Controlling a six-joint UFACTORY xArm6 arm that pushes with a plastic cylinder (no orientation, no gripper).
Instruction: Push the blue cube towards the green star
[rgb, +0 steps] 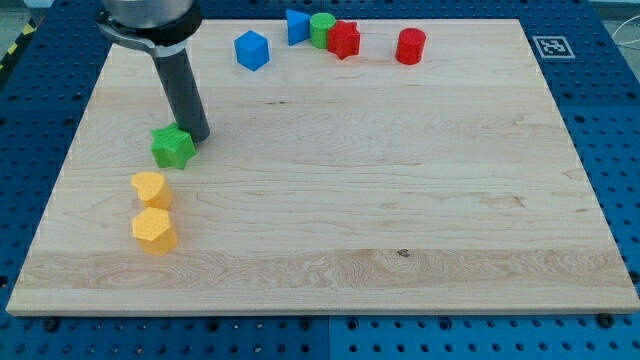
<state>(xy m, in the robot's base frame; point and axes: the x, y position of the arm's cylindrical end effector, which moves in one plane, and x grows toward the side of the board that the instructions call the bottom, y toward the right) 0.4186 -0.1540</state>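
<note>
The blue cube (252, 49) sits near the view's top edge of the wooden board, left of centre. The green star (173, 146) lies lower at the view's left. My tip (198, 135) rests on the board right at the green star's upper right side, touching or nearly touching it. The tip is well below and to the left of the blue cube. The dark rod rises from the tip toward the view's top left.
A blue triangular block (297, 26), a green cylinder (322, 29), a red star-like block (344, 40) and a red cylinder (410, 46) line the top edge. A yellow heart (151, 189) and a yellow hexagon (154, 231) lie below the green star.
</note>
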